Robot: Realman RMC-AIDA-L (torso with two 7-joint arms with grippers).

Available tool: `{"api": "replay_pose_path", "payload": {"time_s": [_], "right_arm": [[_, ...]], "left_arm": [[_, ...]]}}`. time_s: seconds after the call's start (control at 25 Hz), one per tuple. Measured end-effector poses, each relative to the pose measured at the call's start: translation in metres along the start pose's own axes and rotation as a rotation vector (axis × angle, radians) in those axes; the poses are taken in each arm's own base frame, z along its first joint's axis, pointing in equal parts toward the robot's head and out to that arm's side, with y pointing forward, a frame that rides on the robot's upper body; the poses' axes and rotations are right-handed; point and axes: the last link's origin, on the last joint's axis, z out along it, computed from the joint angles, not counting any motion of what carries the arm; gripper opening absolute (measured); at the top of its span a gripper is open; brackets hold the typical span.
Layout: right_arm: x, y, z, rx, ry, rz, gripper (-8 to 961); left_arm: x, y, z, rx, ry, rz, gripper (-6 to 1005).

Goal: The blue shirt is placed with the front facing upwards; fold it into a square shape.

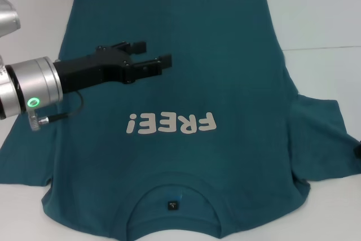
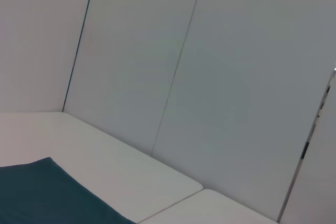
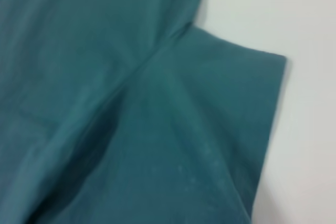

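Looking down, we see the blue shirt (image 1: 225, 71) lying flat on the white worktop (image 1: 321, 9), collar near us. Our left end effector (image 1: 153, 57) hangs over its far left part, fingers spread apart, pinching nothing.

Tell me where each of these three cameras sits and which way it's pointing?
Head view: on the robot's head, looking down at the blue shirt on the white table; the left gripper, open, hovers over it.
Left wrist view: looks across the table to a wall; no fingers show.
Right wrist view: close over a sleeve.
All share the shirt.
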Motion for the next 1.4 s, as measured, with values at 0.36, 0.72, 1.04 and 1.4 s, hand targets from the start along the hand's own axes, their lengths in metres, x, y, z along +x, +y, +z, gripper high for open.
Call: {"api": "replay_pose_path", "payload": {"time_s": [0.36, 0.72, 1.04, 1.4], "right_arm": [[-0.005, -0.013, 0.002, 0.065, -0.05, -0.002, 42], [-0.014, -0.019, 0.011, 0.113, -0.081, -0.015, 42], [-0.025, -0.018, 0.013, 0.151, -0.113, -0.057, 43], [-0.035, -0.001, 0.009, 0.108, -0.122, -0.09, 43]], "left_arm": [[0.001, 0.0, 0.001, -0.002, 0.001, 0.0, 875], [0.0, 0.0, 0.0, -0.001, 0.0, -0.005, 874], [-0.001, 0.001, 0.001, -0.005, -0.003, -0.007, 874], [-0.002, 0.002, 0.002, -0.006, -0.003, -0.012, 874]]}}
